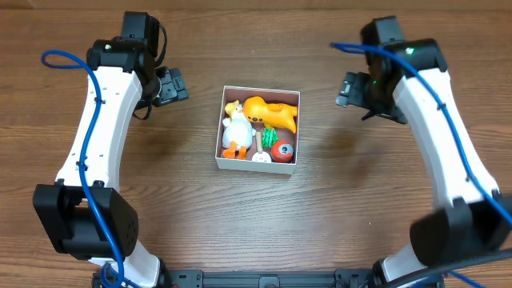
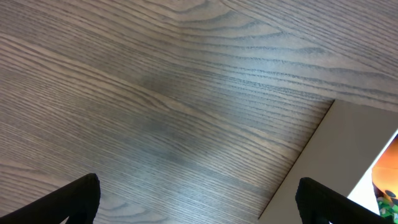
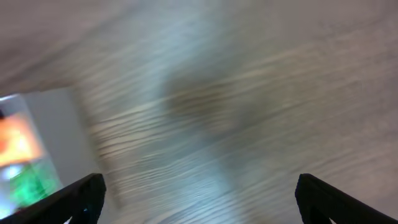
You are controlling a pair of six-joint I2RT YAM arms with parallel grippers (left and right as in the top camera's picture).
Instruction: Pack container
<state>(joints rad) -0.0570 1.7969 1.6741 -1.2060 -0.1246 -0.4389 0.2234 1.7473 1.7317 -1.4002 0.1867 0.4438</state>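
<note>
The container (image 1: 252,166), a square white-walled box, sits mid-table. It holds an orange toy (image 1: 272,112), a white duck (image 1: 237,128), a green piece (image 1: 270,136) and a red ball (image 1: 282,150). My left gripper (image 1: 174,86) hovers left of the box, open and empty. In the left wrist view (image 2: 199,205) the box's white wall (image 2: 348,143) lies at the right. My right gripper (image 1: 350,88) hovers right of the box, open and empty. The right wrist view (image 3: 199,199) is blurred, with the box wall (image 3: 56,118) at the left.
The wooden table (image 1: 360,200) surrounds the box. Both arms arch in from the front corners, with blue cables along them.
</note>
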